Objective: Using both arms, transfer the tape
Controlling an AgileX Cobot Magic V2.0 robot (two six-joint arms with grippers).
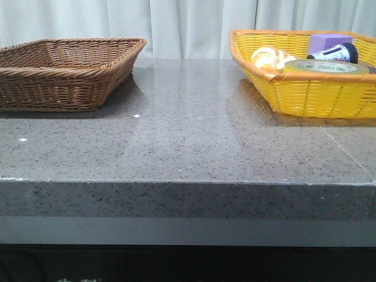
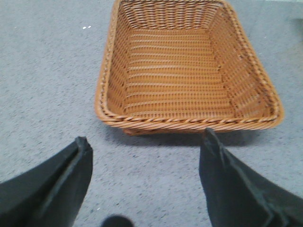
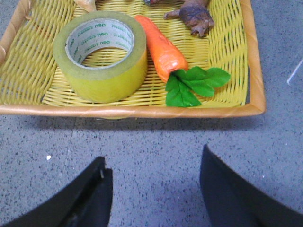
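Observation:
The tape [image 3: 102, 56], a wide yellow roll with a white core and green lettering, lies flat in the yellow basket [image 3: 142, 111]. In the front view the tape [image 1: 326, 67] sits at the near side of that basket [image 1: 311, 97]. My right gripper [image 3: 154, 163] is open and empty over the grey table, short of the basket's near rim. My left gripper [image 2: 147, 142] is open and empty over the table, just in front of the empty brown wicker basket [image 2: 189, 120]. Neither arm shows in the front view.
A toy carrot with green leaves [image 3: 165, 54] lies beside the tape, and a brown lump [image 3: 195, 16] behind it. The front view shows a purple block [image 1: 329, 42], a black-capped tube [image 1: 338, 54] and a pale yellow thing [image 1: 270, 57] in the yellow basket. The brown basket [image 1: 64, 73] stands at the far left.

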